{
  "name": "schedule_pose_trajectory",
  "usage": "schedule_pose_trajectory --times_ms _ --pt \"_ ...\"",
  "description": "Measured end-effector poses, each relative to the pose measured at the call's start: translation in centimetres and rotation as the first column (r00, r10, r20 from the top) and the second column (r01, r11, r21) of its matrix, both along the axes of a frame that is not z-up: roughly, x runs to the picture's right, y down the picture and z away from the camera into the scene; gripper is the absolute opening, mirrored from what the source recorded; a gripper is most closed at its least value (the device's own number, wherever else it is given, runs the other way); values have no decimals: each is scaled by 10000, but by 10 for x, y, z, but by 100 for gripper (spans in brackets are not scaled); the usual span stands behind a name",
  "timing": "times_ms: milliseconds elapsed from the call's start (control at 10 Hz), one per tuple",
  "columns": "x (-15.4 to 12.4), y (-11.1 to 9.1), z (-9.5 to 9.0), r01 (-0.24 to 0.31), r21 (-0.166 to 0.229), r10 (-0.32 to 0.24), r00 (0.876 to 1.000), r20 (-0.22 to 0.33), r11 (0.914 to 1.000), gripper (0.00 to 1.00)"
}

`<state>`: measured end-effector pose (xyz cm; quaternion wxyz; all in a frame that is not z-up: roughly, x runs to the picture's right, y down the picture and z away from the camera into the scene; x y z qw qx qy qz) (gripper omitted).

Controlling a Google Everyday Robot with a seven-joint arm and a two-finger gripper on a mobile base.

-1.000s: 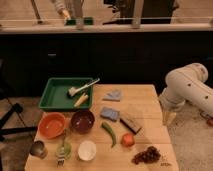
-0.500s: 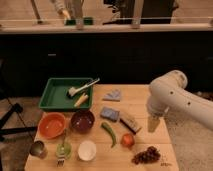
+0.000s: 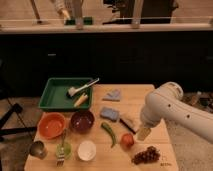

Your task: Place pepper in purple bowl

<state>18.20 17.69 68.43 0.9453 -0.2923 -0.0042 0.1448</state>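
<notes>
The pepper (image 3: 109, 134), a slim curved green chili, lies on the wooden table (image 3: 100, 161) just right of the purple bowl (image 3: 82, 120). The dark purple bowl sits empty in the left half of the table, between the orange bowl (image 3: 52, 125) and the pepper. My gripper (image 3: 143, 132) hangs at the end of the white arm (image 3: 167, 106) over the right part of the table. It is to the right of the pepper, above the round red-orange fruit (image 3: 127, 140), and apart from the pepper.
A green tray (image 3: 56, 95) with utensils stands at the back left. Two blue sponges (image 3: 109, 113) and a block (image 3: 128, 122) lie mid-table. A white bowl (image 3: 86, 150), green dish (image 3: 63, 150), metal cup (image 3: 37, 148) and grapes (image 3: 146, 155) line the front.
The arm has swung left from the table's right edge over the table, bringing the gripper closer to the pepper and lower. The objects on the table have not moved.
</notes>
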Motion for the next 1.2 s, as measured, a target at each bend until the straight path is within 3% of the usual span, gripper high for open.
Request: schedule_pose_trajectory --times_ms 300,500,800,1200 --pt "-1 0 0 -22 4 22 10000 9 10000 80" --pt "-6 5 6 -583 -90 582 9982 -139 9983 80" --pt "-42 25 30 -1558 -313 1551 9876 -237 9873 80" --pt "-81 38 47 -1592 -615 1603 9870 129 9853 80"
